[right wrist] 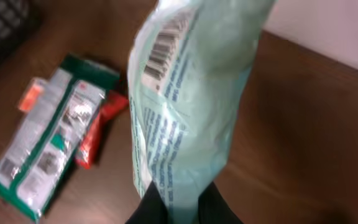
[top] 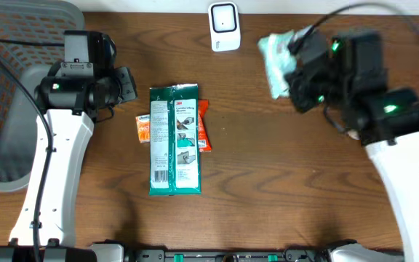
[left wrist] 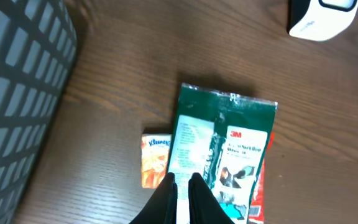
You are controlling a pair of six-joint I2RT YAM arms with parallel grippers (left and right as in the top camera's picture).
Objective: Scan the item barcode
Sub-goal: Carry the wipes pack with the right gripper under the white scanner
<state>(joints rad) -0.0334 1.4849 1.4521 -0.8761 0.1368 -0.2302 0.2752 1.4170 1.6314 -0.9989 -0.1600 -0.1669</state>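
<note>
My right gripper [right wrist: 182,199] is shut on the lower end of a pale green packet [right wrist: 191,106], which stands upright above the table. A barcode [right wrist: 163,46] shows near its top left edge. From overhead the packet [top: 275,58] hangs just right of the white scanner [top: 224,27] at the table's back edge, with the right gripper [top: 294,70] beside it. My left gripper [left wrist: 182,180] is shut with nothing in it, hovering by the far end of a green 3M packet [left wrist: 225,143]. Overhead, the left gripper [top: 129,84] sits left of that packet [top: 174,138].
An orange Kleenex pack [top: 144,129] lies against the green packet's left side and a red pack [top: 204,125] pokes out on its right. A grey mesh basket [top: 6,87] fills the far left. The scanner [left wrist: 322,18] shows at the left wrist view's top right.
</note>
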